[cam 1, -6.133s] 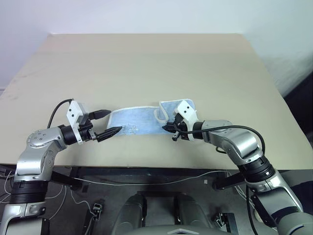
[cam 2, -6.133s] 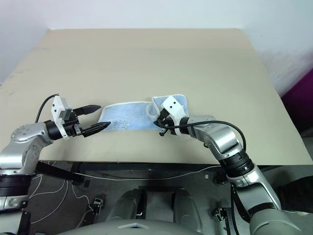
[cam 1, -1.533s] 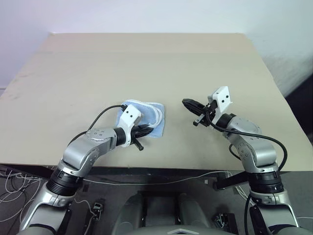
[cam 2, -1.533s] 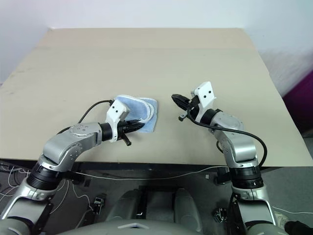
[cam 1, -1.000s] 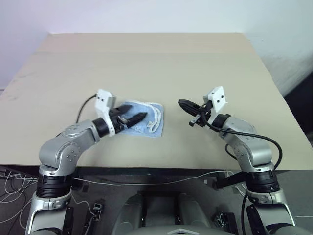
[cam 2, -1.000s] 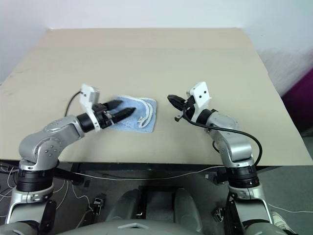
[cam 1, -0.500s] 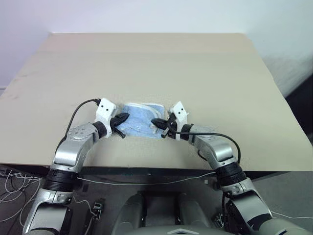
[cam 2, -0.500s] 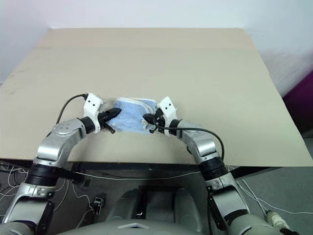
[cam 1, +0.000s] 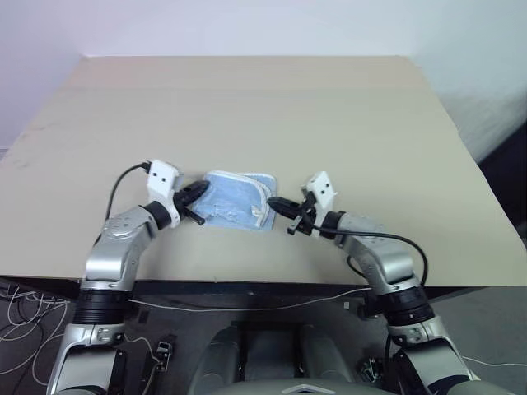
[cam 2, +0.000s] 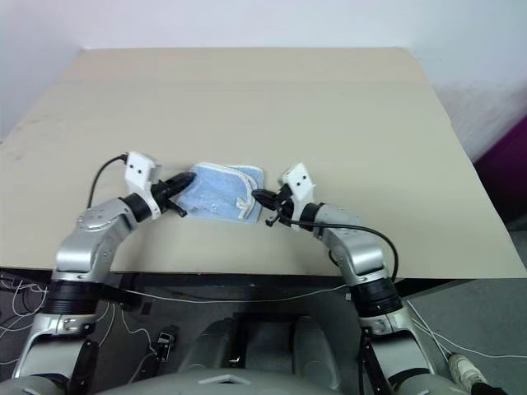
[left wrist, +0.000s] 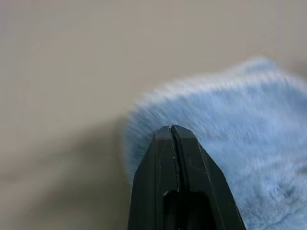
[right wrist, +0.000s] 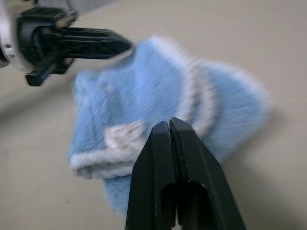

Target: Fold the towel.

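1. The towel [cam 1: 237,202] lies near the front edge of the table [cam 1: 247,107], between the two arms. It is bunched into a small, roughly square packet, with the whitish edging curling along the side toward the right arm and a small white tag showing on top.

2. By its compact shape, I judge the folding mostly done; the packet looks loose and uneven, so tidying may remain.

3. The left gripper [cam 1: 198,192] sits at the towel's left edge. In the left wrist view its two black fingers [left wrist: 192,177] are pressed together with no gap, the tips right at the fuzzy blue border. Whether any cloth is pinched between them I cannot tell; nothing shows between the tips.

4. The right gripper [cam 1: 277,203] sits just beside the towel's right edge, level and pointing at the edging. In the right wrist view its fingers [right wrist: 156,177] look closed or nearly so, with only a hairline seam between them, and the towel lies beyond the tips. It appears to hold nothing.

5. Both grippers flank the packet from opposite sides, probably to press or steady its edges.
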